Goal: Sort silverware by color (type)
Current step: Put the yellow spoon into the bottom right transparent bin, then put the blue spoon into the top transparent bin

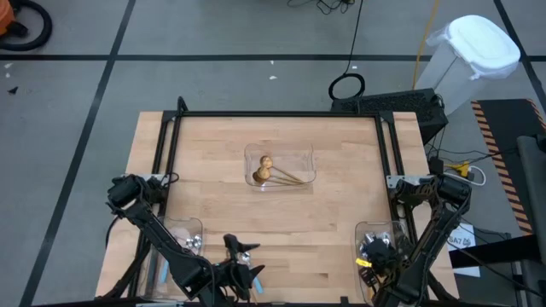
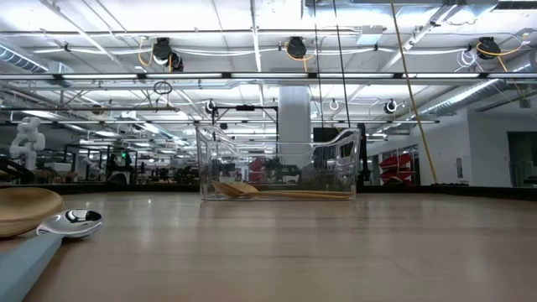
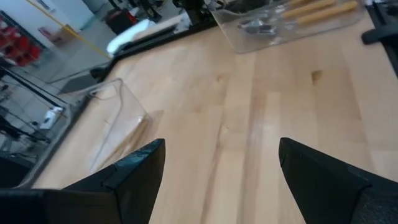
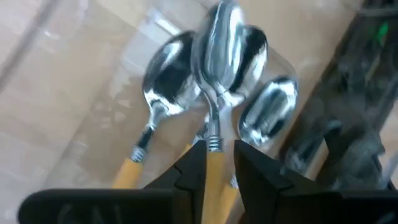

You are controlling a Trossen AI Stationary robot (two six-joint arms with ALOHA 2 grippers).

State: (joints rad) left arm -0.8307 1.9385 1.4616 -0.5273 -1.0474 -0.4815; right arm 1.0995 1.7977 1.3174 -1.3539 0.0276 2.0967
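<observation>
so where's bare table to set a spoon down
Bare wood all around the centre tray of gold spoons. Crowded at the near corners: the right hand over the orange-handled spoons, the left hand by its tray.
</observation>
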